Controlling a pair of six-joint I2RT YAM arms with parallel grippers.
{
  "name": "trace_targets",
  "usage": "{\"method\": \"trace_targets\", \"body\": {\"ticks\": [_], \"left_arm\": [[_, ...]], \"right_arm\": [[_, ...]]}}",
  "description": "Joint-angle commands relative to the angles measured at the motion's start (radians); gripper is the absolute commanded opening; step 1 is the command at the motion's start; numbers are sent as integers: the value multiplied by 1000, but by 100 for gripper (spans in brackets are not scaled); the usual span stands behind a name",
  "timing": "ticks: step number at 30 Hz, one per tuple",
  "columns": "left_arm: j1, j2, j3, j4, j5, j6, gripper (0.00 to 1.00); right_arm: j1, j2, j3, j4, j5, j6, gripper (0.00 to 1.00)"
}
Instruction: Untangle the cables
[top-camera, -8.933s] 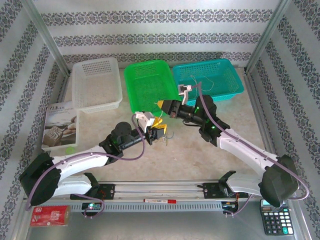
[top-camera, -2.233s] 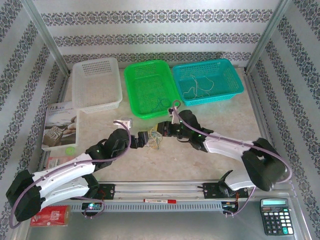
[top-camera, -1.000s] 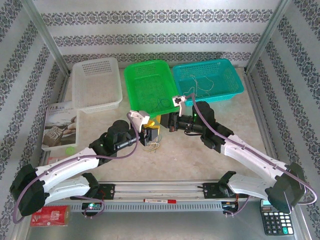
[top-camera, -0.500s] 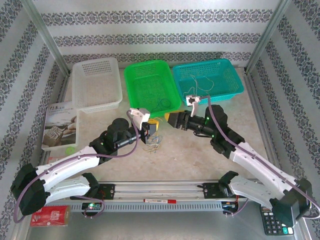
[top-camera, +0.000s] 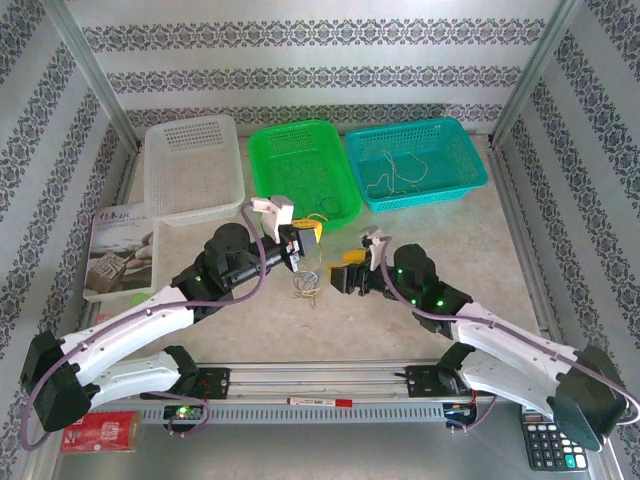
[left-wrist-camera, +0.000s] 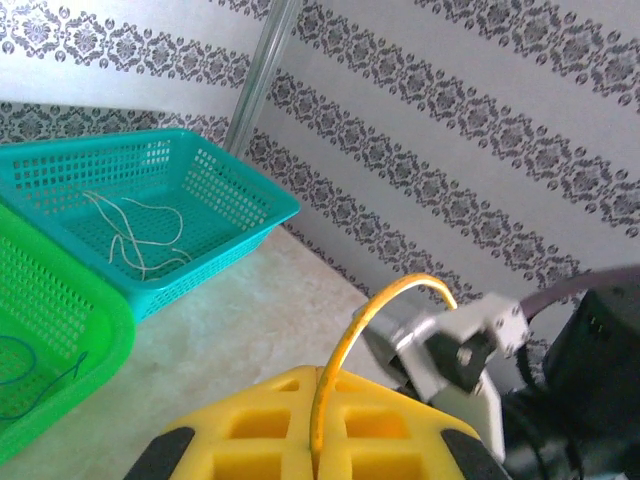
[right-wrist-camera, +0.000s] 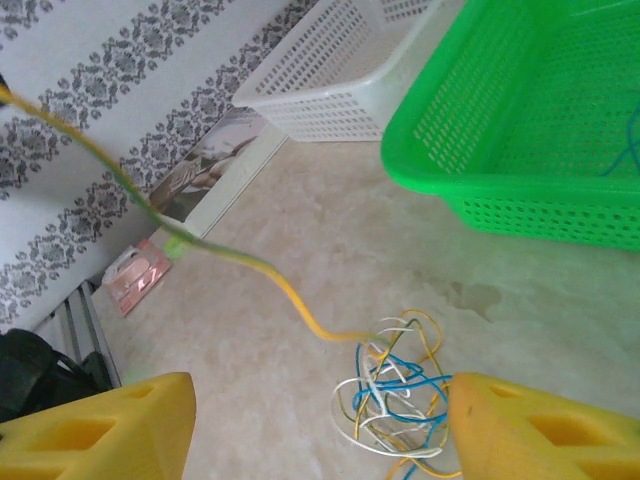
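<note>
My left gripper (left-wrist-camera: 318, 445) is pressed together on 1 yellow cable (left-wrist-camera: 326, 380), which arcs up out of its pads (the far end runs down into the tangle). The tangle of cables (right-wrist-camera: 395, 395), yellow, blue and whitish, lies on the bench (top-camera: 470, 240) about midway between its left and right edges, near the green basket (top-camera: 295, 165). My right gripper (right-wrist-camera: 320, 425) hangs spread wide over it, holding nothing.
</note>
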Motion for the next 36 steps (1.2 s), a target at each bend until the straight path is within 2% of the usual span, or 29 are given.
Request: {"method": "trace_targets", "body": {"ticks": [1,17,21,25,28,36], "left_arm": [[11,12,45,3,26,-46,0],[11,-1,173,41,74,-207,0],[12,-26,241,-85,-11,-174,0],[27,-48,320,-283,-175,-74,0],[105,-55,357,-380,-239,-44,0],[489,17,377,-425,-125,-55,0]], "right_arm": [[30,48,19,117,67,-58,67],[33,292,-12,391,231,30,61],[30,307,-29,404,233,46,61],[29,283,-61,390,263,68,63],[24,243,-90,366,272,88,64],[10,127,-133,260,272,114,66]]}}
